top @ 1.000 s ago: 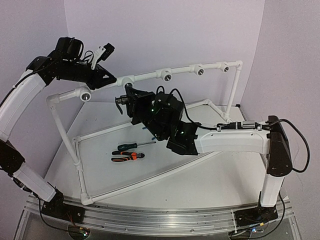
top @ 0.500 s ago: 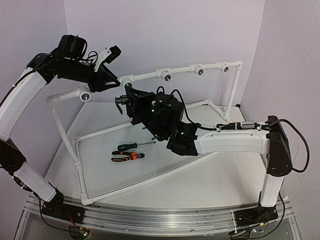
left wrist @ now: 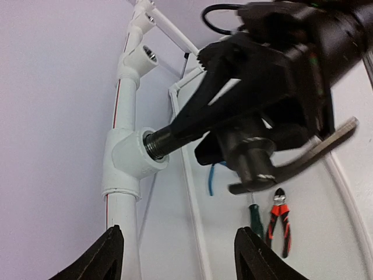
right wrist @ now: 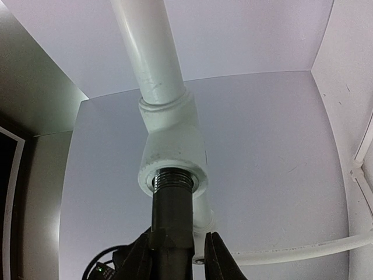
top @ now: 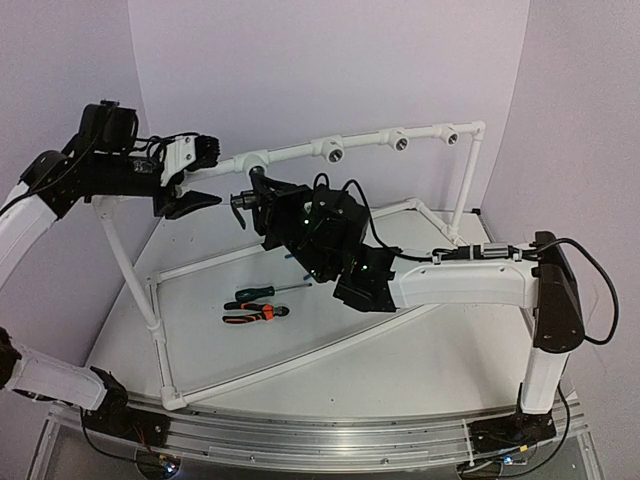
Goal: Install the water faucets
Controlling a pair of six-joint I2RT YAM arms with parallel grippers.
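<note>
Screwdriver (top: 265,290) beside orange pliers (top: 255,315) inside white pipe frame (top: 365,142)

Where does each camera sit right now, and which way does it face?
Top external: above and behind the bases, looking down at the pipe frame; both arms show.
Left wrist: beside the top rail, facing the faucet in its tee; open left gripper at bottom.
Right wrist: behind the faucet, looking along it into the tee; right gripper clamps it.
Shared: both wrist views show that faucet-and-tee joint.

Left arm (top: 90,178) raised, left fingers (left wrist: 105,259) spread; right arm (top: 460,285) outstretched, right fingers (right wrist: 218,259) seemingly clamped.
</note>
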